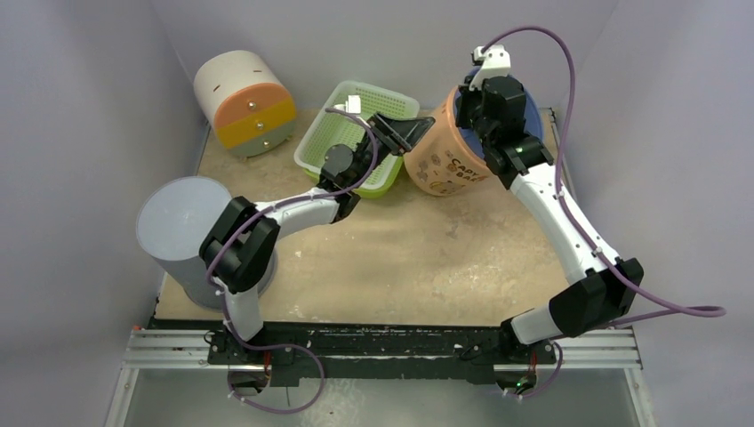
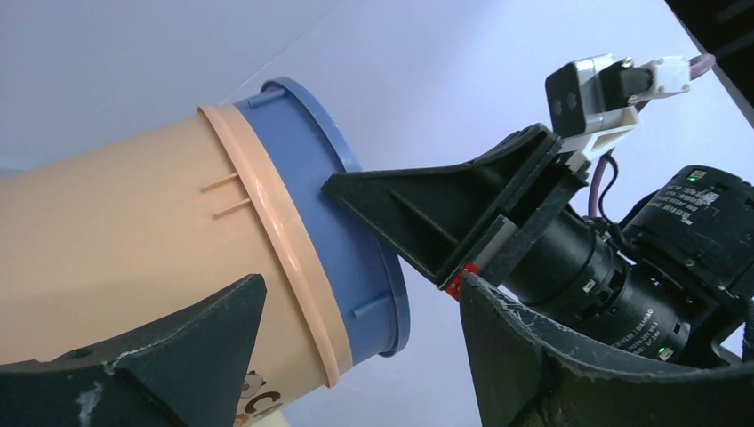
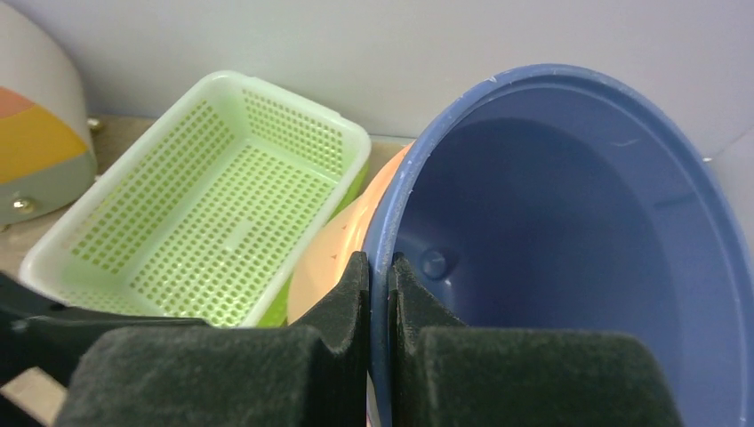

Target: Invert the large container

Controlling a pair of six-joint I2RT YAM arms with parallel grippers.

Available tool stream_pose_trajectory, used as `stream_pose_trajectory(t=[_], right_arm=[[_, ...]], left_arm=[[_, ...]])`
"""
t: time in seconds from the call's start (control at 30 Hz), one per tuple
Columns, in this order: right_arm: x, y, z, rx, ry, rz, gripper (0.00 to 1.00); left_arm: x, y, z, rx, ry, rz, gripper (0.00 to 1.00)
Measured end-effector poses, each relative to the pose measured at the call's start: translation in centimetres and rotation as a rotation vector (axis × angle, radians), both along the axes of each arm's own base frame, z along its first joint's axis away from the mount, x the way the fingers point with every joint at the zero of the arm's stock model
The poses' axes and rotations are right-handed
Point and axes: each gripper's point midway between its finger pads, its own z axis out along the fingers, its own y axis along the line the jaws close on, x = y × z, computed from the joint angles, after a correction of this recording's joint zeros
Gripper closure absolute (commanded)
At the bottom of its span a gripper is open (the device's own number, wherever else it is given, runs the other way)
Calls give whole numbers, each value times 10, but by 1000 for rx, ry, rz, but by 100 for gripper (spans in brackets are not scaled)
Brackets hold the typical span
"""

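Observation:
The large container (image 1: 445, 162) is a peach tub with a blue inner rim and a cartoon print. It is tilted at the back of the table, with its mouth toward the back right. My right gripper (image 1: 471, 102) is shut on the blue rim, one finger inside and one outside, as the right wrist view (image 3: 380, 267) shows. My left gripper (image 1: 402, 133) is open at the tub's left side. In the left wrist view (image 2: 360, 285) its jaws stand wide apart around the rim end of the tub (image 2: 133, 258), not pressing it.
A green perforated basket (image 1: 360, 133) sits just left of the tub, touching or nearly touching it. A small white chest with orange, yellow and grey-green drawers stands at the back left. A tall grey cylinder (image 1: 182, 231) stands at the left front. Walls close in the sides and back.

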Motion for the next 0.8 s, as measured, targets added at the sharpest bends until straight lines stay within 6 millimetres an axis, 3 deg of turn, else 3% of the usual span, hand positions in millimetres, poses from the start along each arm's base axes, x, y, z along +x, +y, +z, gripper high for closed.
stream_pose_trajectory(t=[0.4, 0.8], right_arm=[[-5, 18, -7, 36, 34, 95, 100], [-14, 13, -6, 27, 53, 99, 100]], left_arm=[[12, -33, -29, 37, 54, -70, 23], [38, -46, -61, 170, 74, -16, 23]])
